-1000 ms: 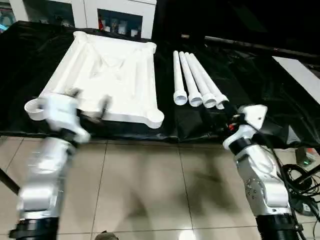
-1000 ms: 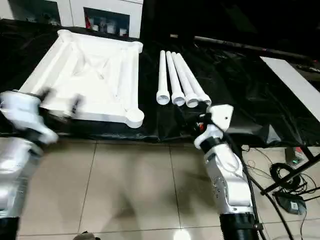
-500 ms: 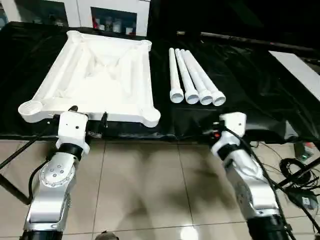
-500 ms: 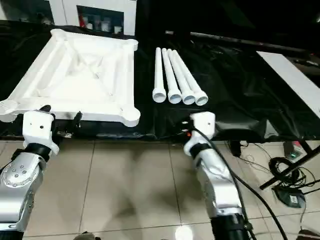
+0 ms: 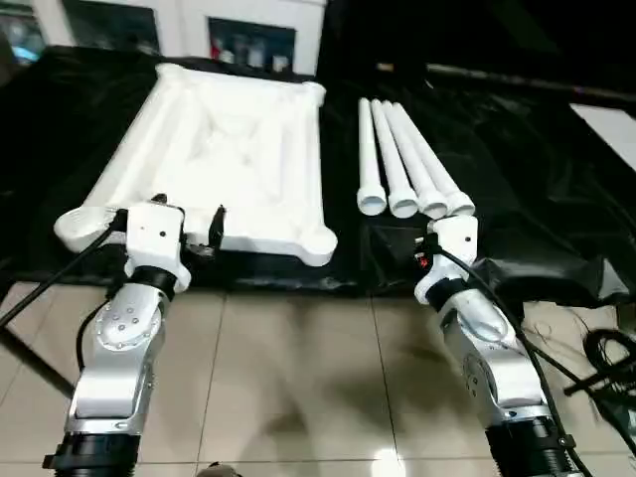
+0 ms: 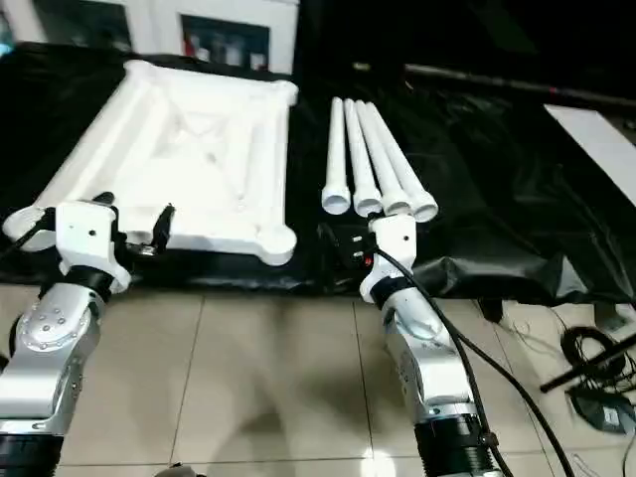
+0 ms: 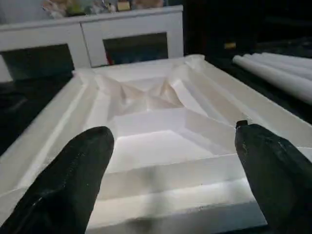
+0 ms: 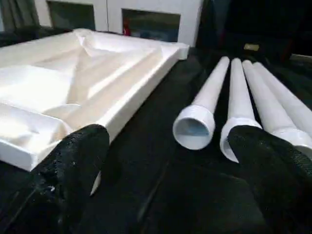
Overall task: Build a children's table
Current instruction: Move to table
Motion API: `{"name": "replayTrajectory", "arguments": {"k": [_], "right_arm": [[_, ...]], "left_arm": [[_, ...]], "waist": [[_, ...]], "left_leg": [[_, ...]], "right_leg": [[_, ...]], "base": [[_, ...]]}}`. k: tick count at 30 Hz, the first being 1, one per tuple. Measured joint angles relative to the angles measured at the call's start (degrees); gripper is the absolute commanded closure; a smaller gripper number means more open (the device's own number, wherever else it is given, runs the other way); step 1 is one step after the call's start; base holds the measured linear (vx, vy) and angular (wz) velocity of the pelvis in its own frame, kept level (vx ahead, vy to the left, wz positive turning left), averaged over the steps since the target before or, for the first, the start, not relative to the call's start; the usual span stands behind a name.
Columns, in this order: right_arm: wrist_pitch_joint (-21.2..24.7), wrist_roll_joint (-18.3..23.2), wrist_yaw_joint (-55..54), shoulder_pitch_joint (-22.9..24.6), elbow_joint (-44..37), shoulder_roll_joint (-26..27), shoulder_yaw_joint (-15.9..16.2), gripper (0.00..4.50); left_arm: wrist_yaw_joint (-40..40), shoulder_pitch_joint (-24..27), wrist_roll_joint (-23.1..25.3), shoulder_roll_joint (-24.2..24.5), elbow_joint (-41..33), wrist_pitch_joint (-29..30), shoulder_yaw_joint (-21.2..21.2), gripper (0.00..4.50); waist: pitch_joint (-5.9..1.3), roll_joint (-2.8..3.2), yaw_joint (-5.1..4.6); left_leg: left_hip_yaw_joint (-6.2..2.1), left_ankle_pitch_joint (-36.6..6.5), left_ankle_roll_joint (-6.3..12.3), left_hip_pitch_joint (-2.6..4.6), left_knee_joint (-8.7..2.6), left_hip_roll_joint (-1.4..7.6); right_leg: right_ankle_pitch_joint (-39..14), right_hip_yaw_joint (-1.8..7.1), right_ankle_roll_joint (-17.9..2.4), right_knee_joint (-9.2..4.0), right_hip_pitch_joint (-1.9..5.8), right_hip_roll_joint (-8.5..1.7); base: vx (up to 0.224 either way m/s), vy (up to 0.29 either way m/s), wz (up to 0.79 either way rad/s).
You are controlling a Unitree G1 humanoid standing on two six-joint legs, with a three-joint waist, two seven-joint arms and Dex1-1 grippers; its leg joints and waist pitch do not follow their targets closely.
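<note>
The white table top [image 5: 238, 149] lies underside up on black cloth, ribs and round corner sockets showing. Several white tube legs [image 5: 402, 164] lie side by side to its right, collared ends toward me. My left gripper [image 7: 170, 134] stands open just in front of the top's near edge, with nothing between its fingers [image 7: 83, 165]. My right gripper [image 8: 168, 136] is open and empty, low over the cloth just short of the legs' collared ends [image 8: 195, 127], with the top's near right corner [image 8: 29, 141] off to one side.
The black cloth [image 5: 517, 149] covers a low bench and hangs in folds over its front edge. White cabinets [image 5: 248, 20] stand behind. Tiled floor [image 5: 298, 378] lies under my arms, with cables [image 5: 606, 358] at the right and a white panel [image 5: 611, 124] at the far right.
The camera has shifted. My left arm, blurred over the top's near left corner a second ago, is still moving at the near edge. My right gripper has moved left, to just before the legs' ends.
</note>
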Motion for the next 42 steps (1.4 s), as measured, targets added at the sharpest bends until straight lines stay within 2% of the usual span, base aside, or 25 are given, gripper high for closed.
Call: {"name": "replayTrajectory", "arguments": {"k": [3, 7, 9, 10, 11, 12, 13, 14, 16, 17, 18, 19, 20, 22, 25, 28, 30, 32, 34, 35, 36, 37, 39, 40, 42], "right_arm": [[0.2, 0.0, 0.1, 0.0, 0.0, 0.0, 0.0, 0.00], [0.6, -0.5, 1.3, 0.0, 0.0, -0.2, 1.3, 0.00], [0.1, -0.9, 1.2, 1.3, 0.2, -1.5, 0.9, 0.00], [0.3, -0.8, 1.1, 1.3, 0.6, -2.1, -0.2, 0.00], [0.6, -0.7, 1.0, 0.1, 0.6, -1.5, -0.6, 0.00], [0.9, -0.3, 1.1, -1.1, 0.4, 0.1, -0.1, 0.00], [1.0, -0.2, 1.4, -1.6, 0.1, 0.9, 0.6, 0.00], [0.9, -0.2, 2.3, -1.6, -0.6, 1.4, 2.9, 0.00], [1.0, -0.2, 2.6, -1.3, -0.6, 0.8, 2.9, 0.00], [1.0, -0.2, 2.7, -0.9, -0.7, 0.3, 2.8, 0.00], [1.0, -0.2, 2.7, -0.3, -0.9, -0.1, 2.7, 0.00], [1.0, -0.2, 2.8, 0.8, -0.8, -0.8, 2.1, 0.00], [1.0, -0.3, 2.8, 0.8, -0.4, -1.4, 1.6, 0.00], [1.0, -0.3, 2.8, 0.8, 0.1, -1.4, 0.9, 0.00], [1.0, -0.3, 3.2, 0.7, 0.5, -0.3, 1.3, 0.00], [0.9, -0.2, 3.4, -1.1, 0.2, 0.7, 3.1, 0.00], [0.6, -0.2, 3.2, -1.5, 0.1, 0.6, 2.9, 0.00], [0.5, -0.2, 2.8, -1.0, 0.3, 0.3, 1.5, 0.00], [0.4, -0.2, 2.3, 0.2, 0.8, -0.1, -0.3, 0.00], [0.4, -0.1, 2.0, 0.3, 0.9, -0.1, -1.0, 0.00], [0.1, 0.0, 1.8, 0.2, 0.9, 0.0, -1.5, 0.00], [-0.1, 0.2, 1.4, 0.3, 1.0, 1.0, -1.5, 0.00], [-0.2, 0.6, 1.3, 0.2, 0.5, 2.9, 0.2, 0.00], [-0.3, 1.1, 1.2, 0.2, 0.3, 2.9, 0.3, 0.00], [-0.6, 1.4, 0.9, 0.2, -0.4, 2.7, -0.2, 0.00]], "left_arm": [[0.0, 0.2, -0.2, 0.0, 0.0, 0.4, -0.1, 0.04], [0.1, 1.5, -0.5, 0.1, -0.7, 0.7, 0.6, 0.04], [-0.1, 1.1, -0.6, -1.1, -1.5, 1.0, -0.8, 0.04], [-0.2, 2.0, -0.7, -1.4, -2.8, 1.0, -1.1, 0.04], [-0.1, 2.9, -0.8, -0.6, -3.2, 1.0, -0.3, 0.04], [0.1, 4.0, -0.8, 0.3, -3.1, 1.1, 1.2, 0.04], [0.2, 4.1, -0.7, 0.9, -2.9, 1.2, 2.1, 0.04], [0.4, 4.1, -0.8, 1.2, -2.4, 1.4, 3.2, 0.04], [0.3, 4.0, -0.8, 0.8, -2.9, 1.4, 3.0, 0.04], [0.3, 4.0, -0.8, 0.7, -3.0, 1.4, 2.7, 0.04], [0.2, 4.1, -0.9, 0.5, -3.2, 1.4, 2.6, 0.04], [0.2, 4.1, -0.9, -0.2, -3.2, 1.5, 1.5, 0.04], [0.1, 4.3, -0.9, -0.8, -3.2, 1.6, 0.7, 0.04], [0.1, 4.2, -0.9, -0.6, -3.4, 1.6, 0.6, 0.04], [0.1, 4.1, -0.9, 0.4, -3.9, 1.5, 1.5, 0.04], [0.0, 4.5, -0.7, 1.8, -3.4, 1.5, 2.6, 0.04], [-0.6, 4.2, -0.5, 2.3, -3.3, 1.5, 2.6, 0.04], [-1.1, 2.9, -0.5, 2.1, -3.1, 1.5, 2.0, 0.04], [-2.0, 1.2, -0.7, 1.5, -2.4, 1.4, -0.2, 0.04], [-2.3, 1.0, -0.9, 1.5, -2.3, 1.3, -0.2, 0.04], [-2.4, 0.8, -0.9, 2.0, -2.1, 1.3, 0.0, 0.04], [-2.6, 0.8, -0.9, 2.9, -1.5, 1.2, 0.6, 0.04], [-2.7, 0.4, -0.9, 3.5, 0.1, 1.1, 2.0, 0.04], [-3.1, -0.2, -0.9, 3.3, 1.2, 1.1, 1.8, 0.04], [-3.6, -0.5, -0.9, 3.0, 1.5, 0.6, 1.4, 0.04]], "waist": [[-0.30, -0.46, -0.09], [-0.62, -1.11, -0.65], [-0.66, -0.79, -0.34], [-0.75, 0.05, 0.60], [-0.76, 0.50, 1.06], [-0.82, 0.50, 0.90], [-0.77, 0.24, 0.59], [-1.01, -0.59, 0.32], [-0.96, -1.41, -0.22], [-0.89, -3.07, -0.68], [-0.71, -4.54, -0.89], [-0.42, -5.07, -0.78], [-0.17, -4.68, -0.23], [-0.05, -3.04, 0.22], [0.15, -2.15, 0.20], [-0.03, -2.50, -1.17], [-0.17, -2.79, -1.96], [-0.73, -3.38, -1.94], [-0.68, -1.45, -0.36], [-0.66, -0.36, 0.18], [-0.93, 0.85, 0.51], [-0.80, 1.56, 0.16], [-0.81, 0.86, -0.83], [-0.83, 1.17, -0.94], [-1.07, 0.09, -0.82]], "left_leg": [[-0.35, -0.9, 0.45, 0.00, 0.39, -0.07], [-1.11, -2.7, 1.44, 0.78, 1.74, -0.40], [-2.87, -3.0, 11.22, -3.73, 7.20, -1.72], [-3.11, -2.6, 11.90, -4.95, 6.08, -2.70], [-3.73, -2.4, 8.37, -3.87, 4.60, -2.76], [-3.97, -2.3, 3.80, -2.91, 4.52, -2.40], [-4.04, -2.5, 3.40, -2.73, 4.69, -2.72], [-4.12, -2.9, 3.18, -1.78, 4.83, -3.05], [-3.57, -3.2, 2.62, -0.43, 4.66, -3.31], [-2.26, -3.6, 2.13, 0.71, 4.39, -3.66], [-1.02, -3.8, 1.66, 1.36, 4.46, -3.93], [0.11, -4.4, 1.97, 2.57, 4.97, -3.33], [-0.33, -5.2, 2.96, 2.94, 6.24, -2.89], [-2.13, -5.5, 3.33, 1.87, 7.65, -3.39], [-2.59, -4.5, 0.14, 2.08, 4.95, -2.98], [-2.65, -4.6, 0.78, 3.25, 3.81, -3.11], [-2.37, -5.3, 0.92, 4.01, 3.75, -3.75], [-1.87, -5.9, 1.77, 3.82, 3.87, -4.03], [-3.11, -6.2, 3.16, 1.74, 7.56, -3.28], [-3.47, -6.0, 2.72, 0.73, 8.20, -2.66], [-3.51, -5.4, 0.88, -0.27, 6.43, -2.09], [-3.50, -5.2, 0.79, 0.00, 6.22, -2.10], [-3.79, -5.6, 1.57, 1.14, 5.12, -3.05], [-3.57, -6.1, 1.69, 2.10, 4.80, -3.20], [0.11, -6.6, 0.97, 4.18, 3.44, -2.93]], "right_leg": [[-1.1, 0.35, 0.4, 0.56, 0.07, 0.20], [-4.2, 1.72, 0.4, 3.60, -0.29, 0.31], [-4.6, 1.03, 0.9, 1.55, 2.58, 1.08], [-4.4, -0.72, 1.1, 0.02, 4.08, 1.30], [-4.7, -0.99, 1.4, 0.57, 4.39, 1.95], [-5.5, -1.54, 2.1, 3.00, 3.70, 1.75], [-5.7, -1.28, 2.4, 5.83, 2.40, 1.41], [-5.8, -0.06, 2.1, 12.57, -2.39, 0.95], [-5.1, 0.71, 2.0, 12.52, -6.98, 0.72], [-3.2, 1.82, 0.5, 8.03, -7.93, 0.12], [1.0, 2.62, -0.6, 6.36, -7.85, -0.45], [2.9, 3.47, -1.4, 6.14, -6.70, 0.19], [2.7, 3.51, -1.6, 5.61, -5.82, 0.68], [2.7, 3.10, -1.6, 4.40, -4.97, 1.10], [2.7, 2.73, -1.6, 3.49, -3.92, 1.80], [0.7, 1.21, -7.1, 4.61, -4.26, 0.92], [0.7, 1.30, -7.1, 4.83, -4.31, -0.25], [1.3, 1.92, -1.6, 3.97, -3.09, -0.57], [1.1, 2.13, -1.4, 2.62, -2.04, 0.56], [1.1, 1.91, -1.4, 1.86, -1.22, 1.24], [0.8, 1.33, -1.3, 1.95, -1.10, 1.85], [-0.1, 0.99, -2.6, 2.66, -1.26, 1.88], [-1.3, 0.96, -4.5, 7.58, -3.44, 1.11], [-1.5, 0.37, -3.7, 10.84, -5.55, 1.01], [-0.7, -0.04, -3.6, 10.24, -8.74, -0.24]], "base": [[0.134, -0.026, 0.07], [0.104, -0.049, 0.11], [0.078, -0.012, 0.42], [0.065, 0.058, 0.59], [0.065, 0.058, 0.59], [0.087, -0.027, -0.04], [0.088, -0.068, -0.15], [0.088, -0.068, -0.15], [0.028, -0.018, 0.00], [0.000, 0.000, 0.00], [0.035, -0.118, 0.15], [0.048, -0.144, 0.18], [0.048, -0.144, 0.18], [0.026, 0.009, -0.01], [0.078, 0.032, 0.07], [0.121, 0.042, 0.13], [0.115, 0.029, 0.10], [0.124, -0.004, 0.12], [0.131, 0.021, 0.11], [0.137, 0.032, 0.08], [0.149, 0.061, 0.00], [0.189, 0.037, 0.08], [0.192, 0.017, 0.12], [0.145, 0.004, -0.05], [0.146, -0.015, -0.20]]}}
